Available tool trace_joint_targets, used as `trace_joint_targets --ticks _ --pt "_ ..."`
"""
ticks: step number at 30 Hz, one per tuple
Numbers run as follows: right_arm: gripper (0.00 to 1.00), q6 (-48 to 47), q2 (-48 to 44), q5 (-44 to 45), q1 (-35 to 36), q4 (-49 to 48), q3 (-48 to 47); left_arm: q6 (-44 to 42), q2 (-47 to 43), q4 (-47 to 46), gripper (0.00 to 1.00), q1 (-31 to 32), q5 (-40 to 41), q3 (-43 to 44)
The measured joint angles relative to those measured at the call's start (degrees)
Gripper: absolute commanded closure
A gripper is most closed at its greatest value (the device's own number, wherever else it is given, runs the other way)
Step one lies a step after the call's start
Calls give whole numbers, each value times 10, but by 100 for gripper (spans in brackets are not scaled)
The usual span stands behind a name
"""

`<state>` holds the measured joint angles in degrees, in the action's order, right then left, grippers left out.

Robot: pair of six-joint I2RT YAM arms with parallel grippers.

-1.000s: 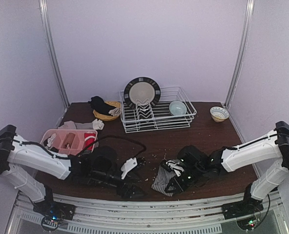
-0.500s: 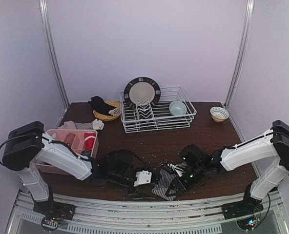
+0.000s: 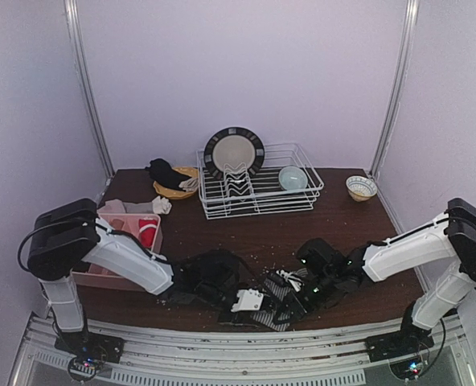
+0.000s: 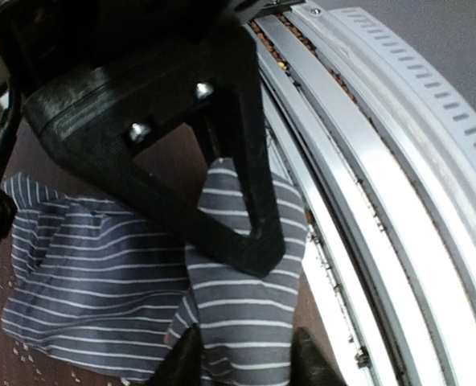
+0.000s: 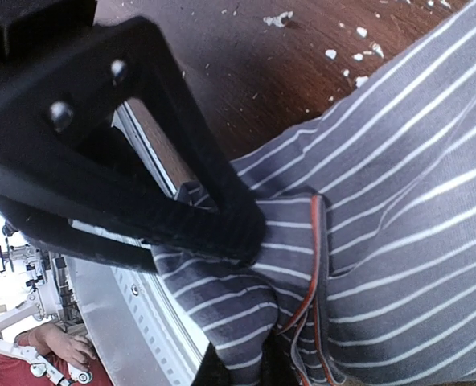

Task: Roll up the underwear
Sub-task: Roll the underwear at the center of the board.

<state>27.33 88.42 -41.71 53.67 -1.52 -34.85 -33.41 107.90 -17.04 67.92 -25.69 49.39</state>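
Observation:
The underwear [image 3: 272, 312] is grey cloth with thin white stripes, bunched at the table's near edge. My left gripper [image 3: 251, 303] reaches it from the left. In the left wrist view the underwear [image 4: 93, 273] lies partly folded, and a fold fills the gap between the left gripper's [image 4: 246, 363] two fingertips. My right gripper [image 3: 293, 304] comes in from the right. The right wrist view shows the underwear [image 5: 399, 201] with a red-trimmed seam, and the right gripper [image 5: 252, 371] pinching a rounded fold right by the metal rail.
A white wire dish rack [image 3: 258, 193] at the back holds a plate [image 3: 234, 151] and a bowl [image 3: 293, 178]. A small bowl [image 3: 361, 187] sits back right, a pink bin [image 3: 117, 233] at the left, a yellow dish with dark cloth [image 3: 174, 181] behind it. Metal rails [image 3: 222, 342] run along the near edge.
My left arm has swung right across the front of the table to the underwear, and its jaws have closed in on a fold. The right gripper has held its grip almost still.

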Motion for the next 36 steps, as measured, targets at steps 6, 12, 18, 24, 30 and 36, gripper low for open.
trace_joint_targets --ticks 6,12,18,24,30,36 --pt "80 11 0 -7 -2 -9 5 1 5 7 100 -2 2 9" --pt "57 31 -59 39 13 -12 35 31 5 12 100 -3 -24 10" --pt "56 29 -196 180 61 17 63 91 5 62 100 -6 -81 26" --pt "60 16 -265 341 142 35 69 160 27 151 100 -23 -141 80" --pt "59 -10 -277 438 191 41 75 200 97 277 100 -42 -192 202" --pt "61 -49 -266 482 234 68 60 225 144 359 100 -59 -236 270"
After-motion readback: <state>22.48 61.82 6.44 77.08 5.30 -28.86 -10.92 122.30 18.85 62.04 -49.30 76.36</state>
